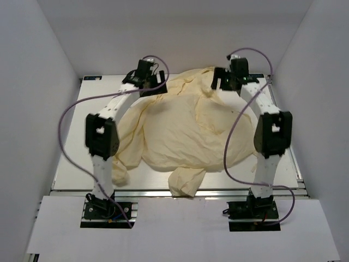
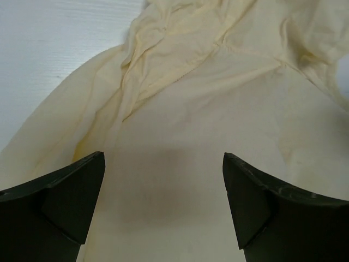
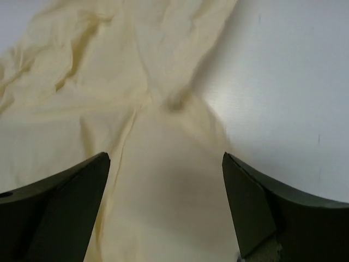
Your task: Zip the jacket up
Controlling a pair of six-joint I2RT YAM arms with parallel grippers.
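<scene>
You will find the jacket (image 1: 185, 131) crumpled on the table (image 1: 71, 161), with a fold reaching the near edge. The left gripper (image 2: 163, 161) hangs over the jacket's far-left part, jaws wide and empty. The right gripper (image 3: 166, 158) hangs over the jacket's far-right edge, jaws wide and empty.

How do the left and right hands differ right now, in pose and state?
Left hand is over the far-left of the jacket, right hand over its far-right. Under the left hand is mostly cloth; the right hand sits by the cloth's edge, bare table beside it. Both open, holding nothing.
</scene>
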